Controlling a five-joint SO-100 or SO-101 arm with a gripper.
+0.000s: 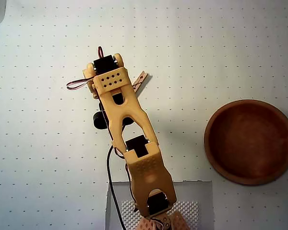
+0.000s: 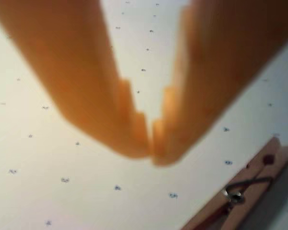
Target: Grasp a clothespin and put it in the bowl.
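The tan wooden clothespin (image 2: 245,191) lies flat on the white dotted mat, at the lower right of the wrist view. In the overhead view only its end (image 1: 140,79) shows, poking out to the right of the arm's wrist. My orange gripper (image 2: 151,146) is shut, its fingertips touching, empty, just above the mat and to the left of the clothespin. In the overhead view the gripper is hidden under the arm. The reddish-brown wooden bowl (image 1: 212,153) sits at the right of the overhead view, empty, far from the gripper.
The orange arm (image 1: 129,139) reaches up from the bottom centre of the overhead view. A grey base plate (image 1: 201,201) lies at the bottom edge under the arm. A black cable (image 1: 111,177) runs down beside the arm.
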